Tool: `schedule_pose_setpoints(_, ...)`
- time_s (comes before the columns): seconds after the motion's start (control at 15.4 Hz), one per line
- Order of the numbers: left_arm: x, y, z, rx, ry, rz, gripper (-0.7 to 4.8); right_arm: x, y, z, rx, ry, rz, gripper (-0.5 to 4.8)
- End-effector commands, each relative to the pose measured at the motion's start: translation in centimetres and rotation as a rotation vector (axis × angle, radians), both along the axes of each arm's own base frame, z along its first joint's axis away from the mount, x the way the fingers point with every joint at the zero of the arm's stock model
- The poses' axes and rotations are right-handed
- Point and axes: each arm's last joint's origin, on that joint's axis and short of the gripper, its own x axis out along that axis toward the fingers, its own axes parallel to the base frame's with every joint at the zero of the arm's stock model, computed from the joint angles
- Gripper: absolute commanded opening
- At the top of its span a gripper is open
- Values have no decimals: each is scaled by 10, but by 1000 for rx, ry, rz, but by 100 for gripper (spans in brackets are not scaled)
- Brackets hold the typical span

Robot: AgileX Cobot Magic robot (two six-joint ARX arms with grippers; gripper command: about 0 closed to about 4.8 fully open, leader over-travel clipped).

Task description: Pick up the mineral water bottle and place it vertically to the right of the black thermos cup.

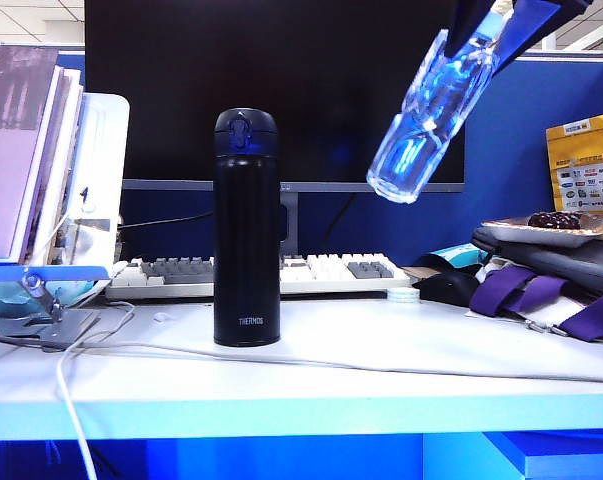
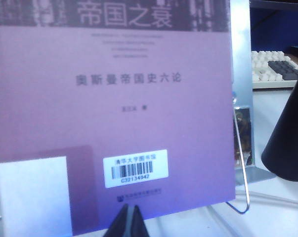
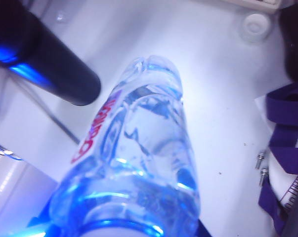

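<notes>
Clear glossy plastic bottle [image 1: 429, 118]; matt black flask [image 1: 246, 230].

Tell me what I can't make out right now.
- Right claw: cut off by the exterior view's top edge; in the right wrist view the mineral water bottle fills the lower middle of the frame, hiding the pads.
- Bottle cap: hidden inside that grip.
- Black thermos cup: left wrist view shows only an edge.
- Left claw: tips only, shut.

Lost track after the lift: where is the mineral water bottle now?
The right end effector holds the mineral water bottle tilted in mid-air, upper right in the exterior view, right of the black thermos cup.
</notes>
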Motion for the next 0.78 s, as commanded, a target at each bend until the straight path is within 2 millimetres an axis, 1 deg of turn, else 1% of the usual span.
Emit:
schedule_pose_setpoints(0.07,0,-1,2,-7,-20,-27,-3,4,12,2,17,-43,72,0)
schedule_pose_setpoints(0.13,0,-1,2,-30,-18,-45,-2,3,17,1,13,-36,91,0)
schedule_pose_setpoints(0.26,-1,-5,6,-143,-27,-156,-2,0,23,1,7,-26,112,0)
schedule_pose_setpoints(0.33,-2,-8,10,-189,-53,-271,-2,-2,26,4,5,-22,123,0)
schedule_pose_setpoints(0.46,-6,-14,22,-203,-145,-519,-2,-7,24,8,-1,-1,122,0)
schedule_pose_setpoints(0.52,-9,-16,29,-203,-202,-602,-2,-9,23,9,-6,14,121,0)
schedule_pose_setpoints(0.59,-10,-16,34,-221,-242,-618,-2,-11,22,9,-16,38,120,0)
schedule_pose_setpoints(0.72,-11,-16,40,-275,-286,-575,0,-16,20,10,-26,61,124,0)
schedule_pose_setpoints(0.78,-11,-17,43,-308,-313,-564,28,-18,19,12,-27,51,129,0)
